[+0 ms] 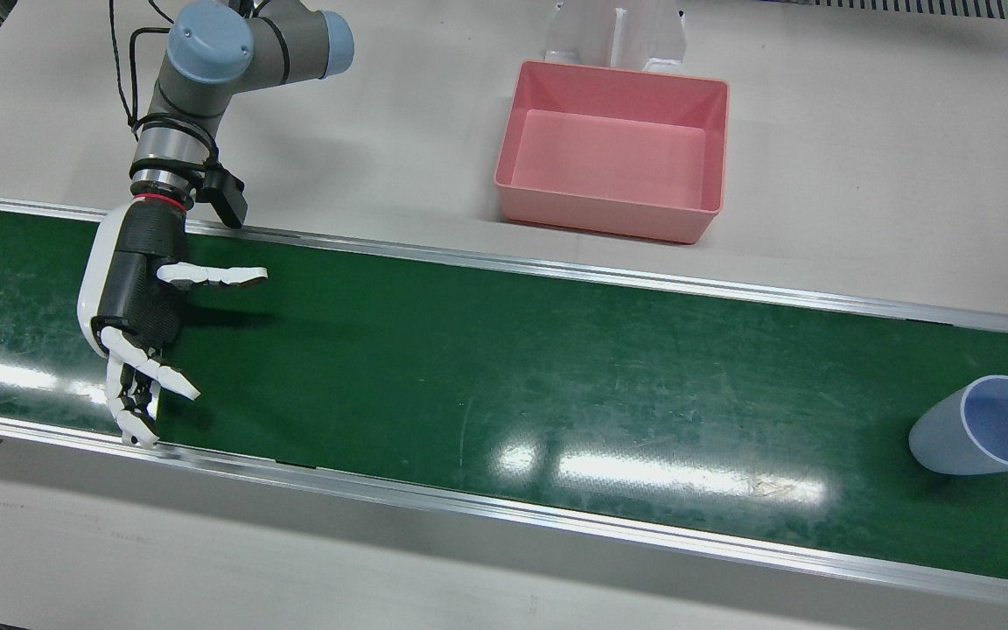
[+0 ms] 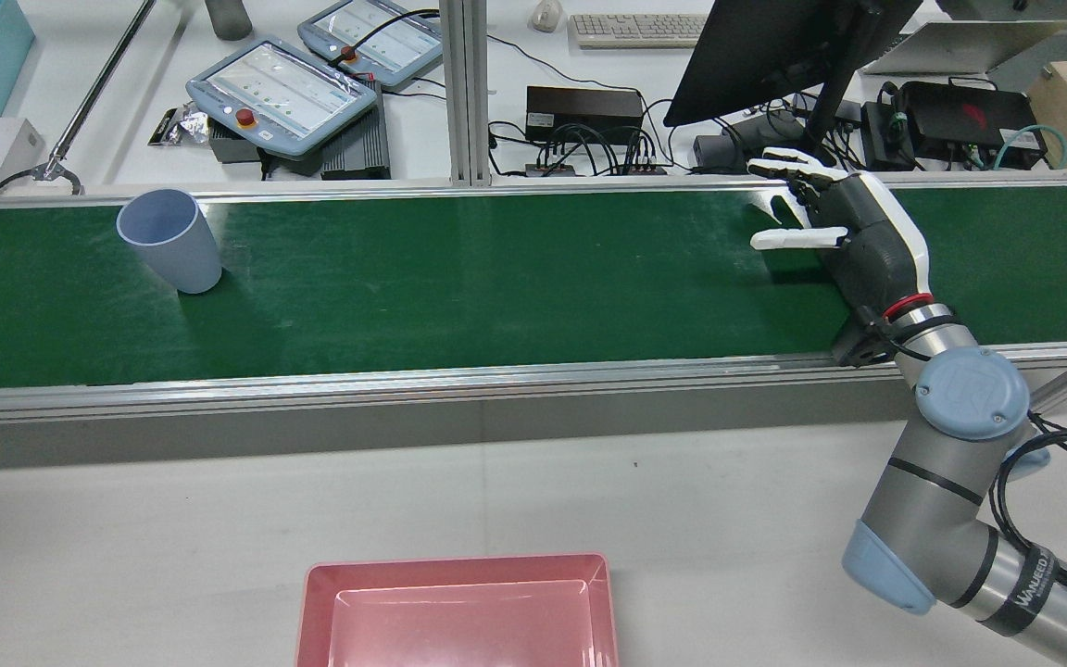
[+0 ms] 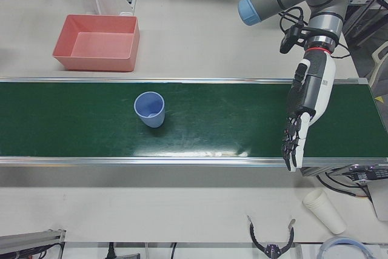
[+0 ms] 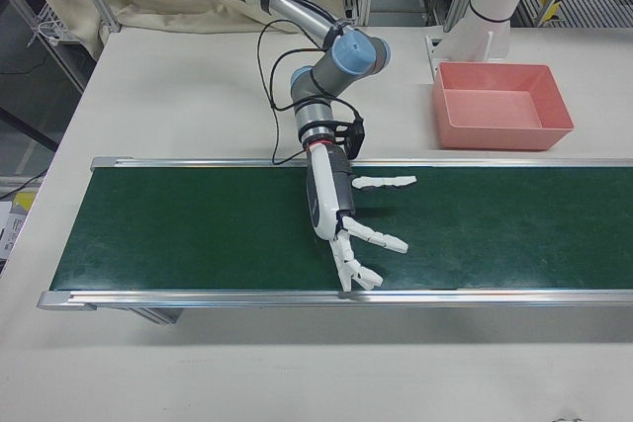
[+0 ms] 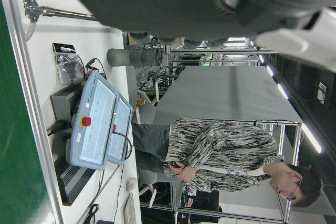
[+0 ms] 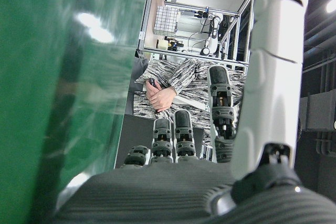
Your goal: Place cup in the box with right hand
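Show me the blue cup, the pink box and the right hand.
blue cup [image 2: 170, 243], rear view, outer side wall.
pink box [image 1: 721, 149], front view, right wall.
right hand [image 1: 132, 289], front view, black palm.

Bright overhead light glares on the green belt [image 1: 504, 367]; hand views blur nearby.

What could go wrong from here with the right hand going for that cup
The cup stands far along the green belt from the open right hand, so a long reach is needed and the extended fingers could knock it over. The cup tapers to a narrow base, so a side bump may tip it. The pink box sits off the belt, so a loose grasp could drop the cup before it gets there.
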You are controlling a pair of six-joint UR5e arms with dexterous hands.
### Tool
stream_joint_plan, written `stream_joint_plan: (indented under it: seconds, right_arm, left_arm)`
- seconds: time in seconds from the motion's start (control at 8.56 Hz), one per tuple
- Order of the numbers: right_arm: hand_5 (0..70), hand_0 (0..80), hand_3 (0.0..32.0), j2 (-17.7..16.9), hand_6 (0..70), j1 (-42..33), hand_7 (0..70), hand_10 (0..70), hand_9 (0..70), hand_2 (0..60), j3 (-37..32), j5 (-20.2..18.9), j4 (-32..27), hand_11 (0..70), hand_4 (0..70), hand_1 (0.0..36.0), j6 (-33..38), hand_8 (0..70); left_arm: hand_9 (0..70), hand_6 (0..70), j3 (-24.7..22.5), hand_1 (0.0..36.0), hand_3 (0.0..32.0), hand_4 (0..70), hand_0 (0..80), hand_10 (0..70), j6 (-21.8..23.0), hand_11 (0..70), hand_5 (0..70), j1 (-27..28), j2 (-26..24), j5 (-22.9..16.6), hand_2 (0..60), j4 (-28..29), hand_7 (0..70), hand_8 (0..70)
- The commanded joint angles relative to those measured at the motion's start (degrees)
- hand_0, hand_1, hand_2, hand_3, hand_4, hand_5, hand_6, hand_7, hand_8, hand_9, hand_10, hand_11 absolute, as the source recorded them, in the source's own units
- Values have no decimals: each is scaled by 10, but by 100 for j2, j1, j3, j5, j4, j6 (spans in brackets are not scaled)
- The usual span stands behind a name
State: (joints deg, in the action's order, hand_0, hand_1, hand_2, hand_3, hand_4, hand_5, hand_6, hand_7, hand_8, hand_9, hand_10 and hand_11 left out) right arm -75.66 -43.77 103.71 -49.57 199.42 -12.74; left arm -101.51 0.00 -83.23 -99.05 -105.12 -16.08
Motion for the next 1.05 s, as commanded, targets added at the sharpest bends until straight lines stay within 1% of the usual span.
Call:
stream_joint_plan:
  seconds: [0.0,0.12,0.23,0.35,0.47,0.58,0.7,0.82,0.94]
  right_arm:
    - [74,616,0,-1,79,0,298,31,177,20,0,0,0,64,266,167,8,107]
    - [74,631,0,-1,79,0,299,31,177,0,9,0,0,64,293,149,8,107]
    - [73,622,0,-1,79,0,298,29,178,11,9,0,0,61,285,157,8,108]
    - [72,620,0,7,79,0,300,26,177,10,9,0,0,58,287,155,8,107]
    - [73,609,0,8,79,0,300,27,177,34,9,-9,0,58,260,175,8,107]
    - [73,601,0,8,79,0,299,27,178,43,9,-9,0,59,250,184,8,108]
    - [72,620,0,8,79,0,300,27,179,11,9,0,0,59,291,156,8,108]
    - [72,615,0,8,79,0,303,27,180,23,9,0,0,59,286,166,0,108]
    - [72,621,0,16,80,17,305,29,181,11,9,0,0,61,300,157,-9,109]
  left_arm:
    - [0,0,0,0,0,0,0,0,0,0,0,0,0,0,0,0,0,0]
    - [0,0,0,0,0,0,0,0,0,0,0,0,0,0,0,0,0,0]
    - [0,0,0,0,0,0,0,0,0,0,0,0,0,0,0,0,0,0]
    - [0,0,0,0,0,0,0,0,0,0,0,0,0,0,0,0,0,0]
    - [0,0,0,0,0,0,0,0,0,0,0,0,0,0,0,0,0,0]
    - [0,0,0,0,0,0,0,0,0,0,0,0,0,0,0,0,0,0]
    - [0,0,9,0,0,0,0,0,0,0,0,0,0,0,0,0,0,0]
    - [0,0,0,0,0,0,0,0,0,0,0,0,0,0,0,0,0,0]
    - [0,0,9,0,0,0,0,0,0,0,0,0,0,0,0,0,0,0]
